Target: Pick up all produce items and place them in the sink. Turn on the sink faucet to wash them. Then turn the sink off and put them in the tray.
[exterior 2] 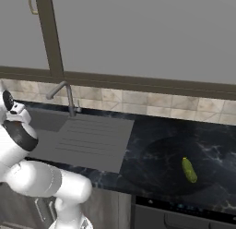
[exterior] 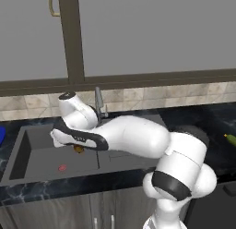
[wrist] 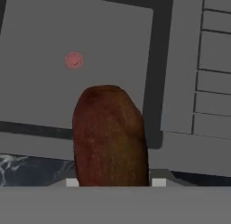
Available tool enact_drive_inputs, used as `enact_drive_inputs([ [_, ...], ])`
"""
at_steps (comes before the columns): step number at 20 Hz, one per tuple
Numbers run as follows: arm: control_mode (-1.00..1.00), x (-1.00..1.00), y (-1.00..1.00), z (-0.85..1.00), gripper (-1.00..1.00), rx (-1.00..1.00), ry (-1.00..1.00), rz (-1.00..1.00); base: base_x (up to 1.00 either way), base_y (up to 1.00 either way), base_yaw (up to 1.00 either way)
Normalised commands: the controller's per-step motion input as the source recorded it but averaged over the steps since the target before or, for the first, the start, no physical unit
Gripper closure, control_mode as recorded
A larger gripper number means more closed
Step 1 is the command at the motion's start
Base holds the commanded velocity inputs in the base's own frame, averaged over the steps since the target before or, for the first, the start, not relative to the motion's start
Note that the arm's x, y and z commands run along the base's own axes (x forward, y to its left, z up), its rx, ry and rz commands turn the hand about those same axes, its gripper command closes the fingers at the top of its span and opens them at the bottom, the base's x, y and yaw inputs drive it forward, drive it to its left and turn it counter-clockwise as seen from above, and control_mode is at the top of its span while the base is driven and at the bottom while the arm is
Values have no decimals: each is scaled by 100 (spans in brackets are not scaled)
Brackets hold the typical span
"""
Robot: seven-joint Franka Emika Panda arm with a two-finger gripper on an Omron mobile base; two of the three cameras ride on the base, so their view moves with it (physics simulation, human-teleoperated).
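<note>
The arm reaches out to the left over the sink [exterior: 27, 149], and tucked under the hand there's a small brown-orange oblong [exterior: 79, 149] poking out just above the basin floor. From the hand view that same oblong [wrist: 110, 137] looms large, standing up between the fingers and hiding most of them; the gripper [wrist: 113, 182] is clenched on it, holding it above the dark grey basin [wrist: 45, 29]. Below and beyond it, on the basin floor, sits the small red spot [wrist: 74, 60], and it shows in the left base view too [exterior: 62, 167], apart from the held item. To one side in the hand view runs the ribbed drainboard [wrist: 216, 69], which the right base view shows stretching away from the basin [exterior 2: 87, 140].

The faucet [exterior: 98, 103] stands upright at the back edge of the sink, just behind the arm's wrist; from the right its angled spout [exterior 2: 57, 90] leans out toward the basin.

Over on the dark marbled table [exterior 2: 156, 131], well apart from the sink, the green cucumber-like vegetable [exterior 2: 188, 170] lies flat on its own, yellowish tip toward the wall. The left base view catches it at the far right edge [exterior: 230, 139]. A sliver of bright blue tray [exterior: 1, 135] peeks in at the left edge, beside the sink.
</note>
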Motion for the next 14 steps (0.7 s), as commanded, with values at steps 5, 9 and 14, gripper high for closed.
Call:
enact_drive_inputs([
  [5, -100, 59, 50, -45, 100, 0, 8, 0, 0, 0, 0],
  [9, -100, 29, 33, -56, 100, 0, 2, 0, 0, 0, 0],
  [14, -100, 26, 30, -44, 100, 0, 0, 0, 0, 0, 0],
])
